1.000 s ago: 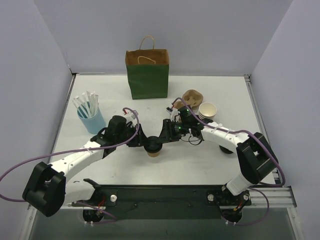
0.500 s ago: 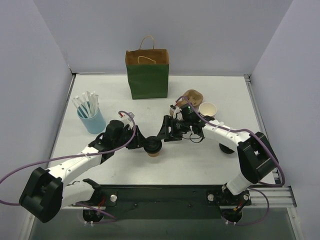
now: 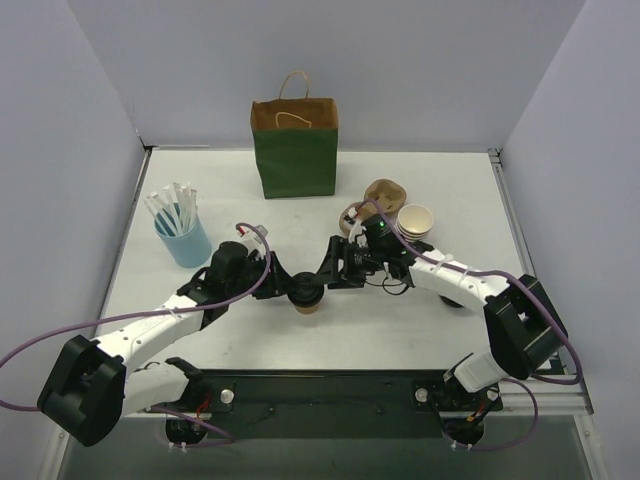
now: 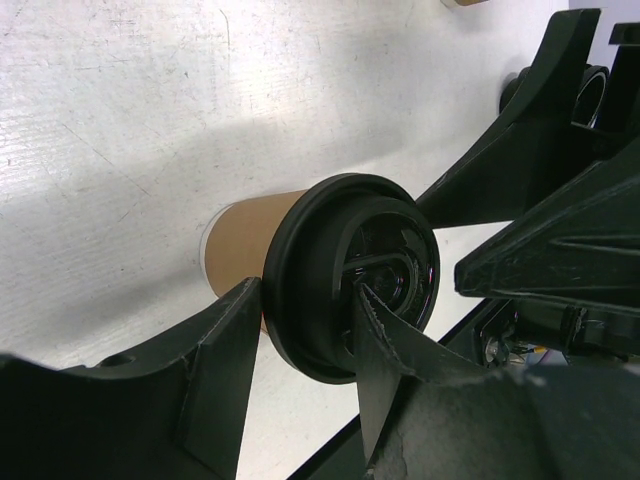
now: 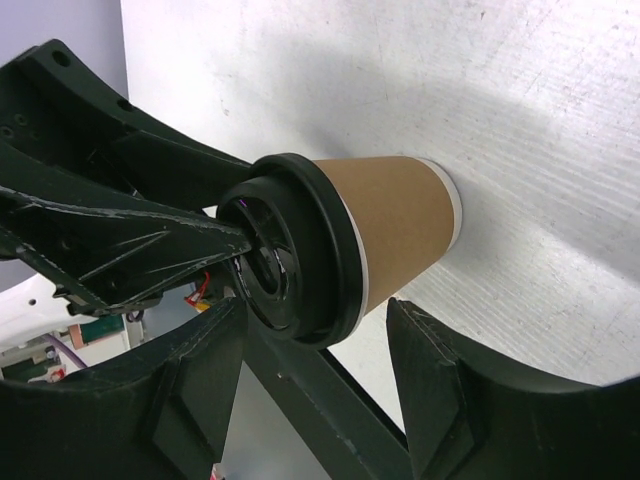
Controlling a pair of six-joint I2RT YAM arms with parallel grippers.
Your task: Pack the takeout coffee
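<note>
The takeout coffee (image 3: 307,293) stands upright on the counter (image 3: 400,320), about midway between the left and right edges and nearer the near edge than the far one. Its black lid is on. The left end effector (image 4: 305,310) is about half closed, and its fingers look pressed against the lid rim, so I judge it has hold of the cup. The right end effector (image 5: 318,320) straddles the brown cup wall from the other side. Its fingers stand spread, with bare counter showing between one finger and the cup, so it grips nothing.

The step in hand looks like pressing the lid onto the cup, with both arms working at its rim. Next, the right end effector should close on the lid's rim. The left arm should then lift the cup level and carry it to the green paper bag (image 3: 294,148) at the middle of the far edge, lowering it between the handles.

A blue cup of stirrers (image 3: 181,238) stands near the left edge. A stack of unlidded cups (image 3: 415,220) and a brown carrier (image 3: 383,192) sit toward the right. The counter is white and scuffed, closed in by pale lilac walls.
</note>
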